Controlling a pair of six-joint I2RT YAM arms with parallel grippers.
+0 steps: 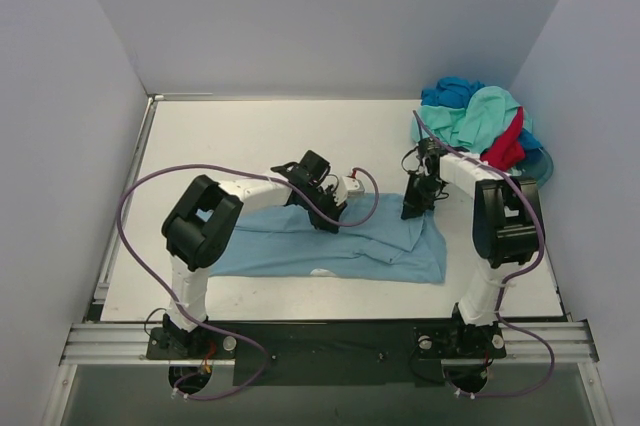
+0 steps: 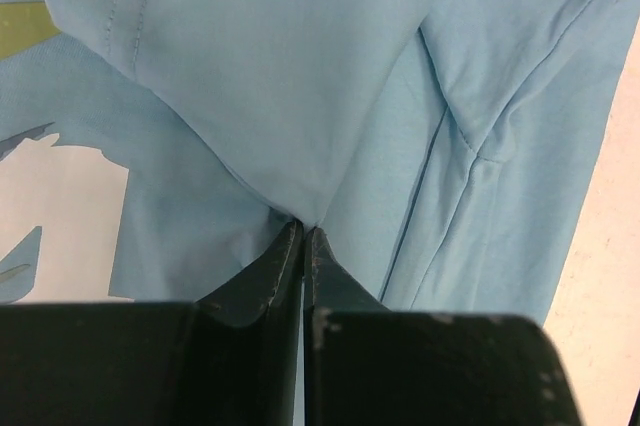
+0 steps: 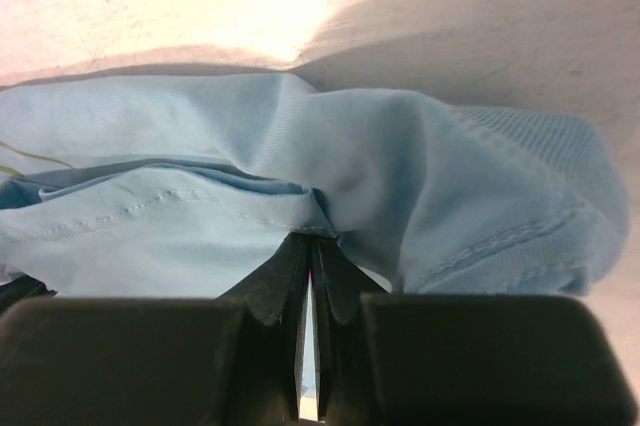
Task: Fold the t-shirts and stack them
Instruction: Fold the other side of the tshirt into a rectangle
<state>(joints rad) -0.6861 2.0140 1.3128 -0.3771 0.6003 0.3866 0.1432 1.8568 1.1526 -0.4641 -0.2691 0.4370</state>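
Note:
A light sky-blue t-shirt (image 1: 340, 246) lies spread on the white table in the top view, folded lengthwise. My left gripper (image 1: 328, 208) is shut on a fold near the shirt's middle; the left wrist view shows the cloth (image 2: 300, 96) pinched at the closed tips (image 2: 304, 231), with white and green print at the left. My right gripper (image 1: 412, 208) is shut on the shirt's far right corner; the right wrist view shows bunched cloth (image 3: 330, 176) at the tips (image 3: 311, 238). A pile of mint-green (image 1: 480, 116), red (image 1: 508, 144) and deeper blue (image 1: 450, 92) shirts sits at the back right corner.
The pile rests on a translucent teal tub (image 1: 540, 164) against the right wall. Grey walls enclose the table on three sides. Purple cables loop from both arms over the table (image 1: 250, 136). A metal rail (image 1: 330, 338) runs along the near edge.

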